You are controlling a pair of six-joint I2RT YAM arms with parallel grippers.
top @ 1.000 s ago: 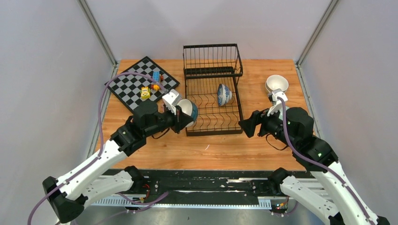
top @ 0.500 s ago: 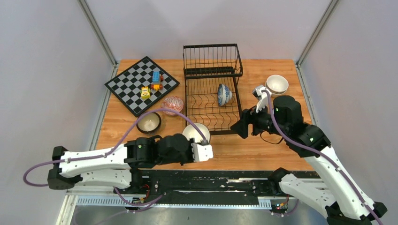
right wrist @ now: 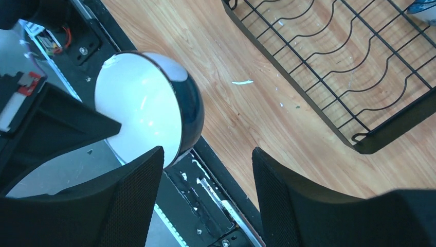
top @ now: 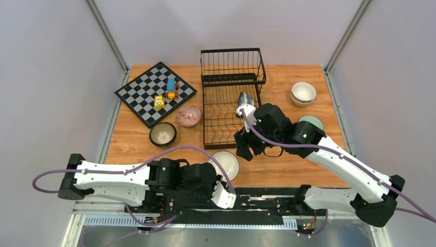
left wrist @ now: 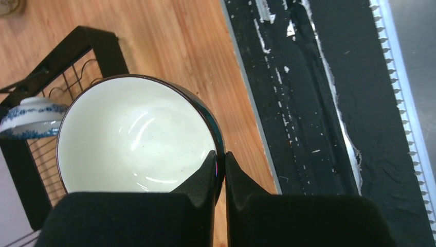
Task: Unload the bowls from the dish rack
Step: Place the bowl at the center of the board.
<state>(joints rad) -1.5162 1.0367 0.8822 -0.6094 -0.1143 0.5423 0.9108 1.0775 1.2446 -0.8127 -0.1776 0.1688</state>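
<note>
Pinched by its thin rim between the pressed-together fingers of the left gripper, a dark-blue ceramic bowl with a glossy white inside hangs tilted at the lower centre of the overhead view. It sits right over the near edge of the wooden table, where the black base rail begins. The right gripper points at it from just beside, jaws spread and empty.

The danger is plain: a hold on so little glazed rim could slip, and the bowl would drop onto the rail instead of the wood. A nudge from the nearby right fingers could knock it loose.

Behind them the black wire dish rack at upper centre holds one blue-and-white patterned bowl, close to the right arm's wrist, which could clip it.
</note>
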